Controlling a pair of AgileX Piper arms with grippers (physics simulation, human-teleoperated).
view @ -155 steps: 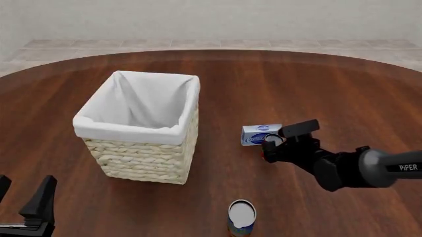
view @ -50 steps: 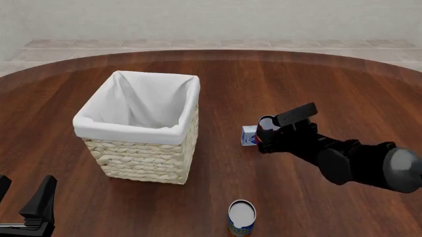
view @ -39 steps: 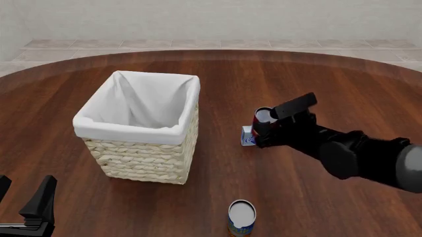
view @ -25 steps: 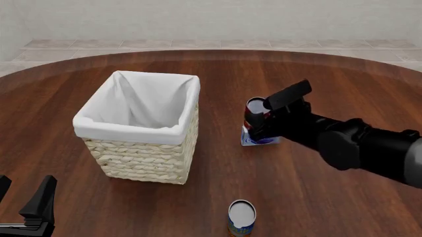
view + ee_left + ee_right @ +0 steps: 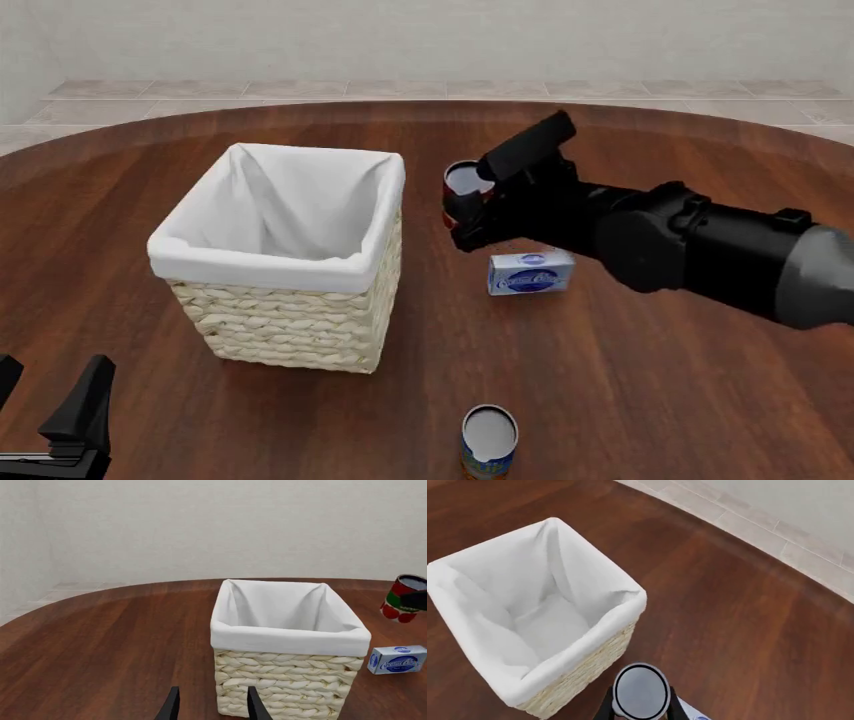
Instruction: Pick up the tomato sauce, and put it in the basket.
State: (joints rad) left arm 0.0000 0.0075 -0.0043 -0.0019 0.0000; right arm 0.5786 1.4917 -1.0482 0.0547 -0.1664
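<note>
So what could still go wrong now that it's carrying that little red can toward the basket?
1. The tomato sauce, held aloft by the right tool, hangs beside the basket, not yet over its opening; released now, it would probably land on the table.
2. Carried too low, it could strike the cloth-lined rim and shove the basket.
3. A dropped can might hit the blue-and-white box below.

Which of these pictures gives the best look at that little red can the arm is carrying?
The left wrist view: the tomato sauce shows its red label from the side, in the air beside the basket. The front view shows it mostly hidden by the right gripper; the right wrist view shows only its silver top.
</note>
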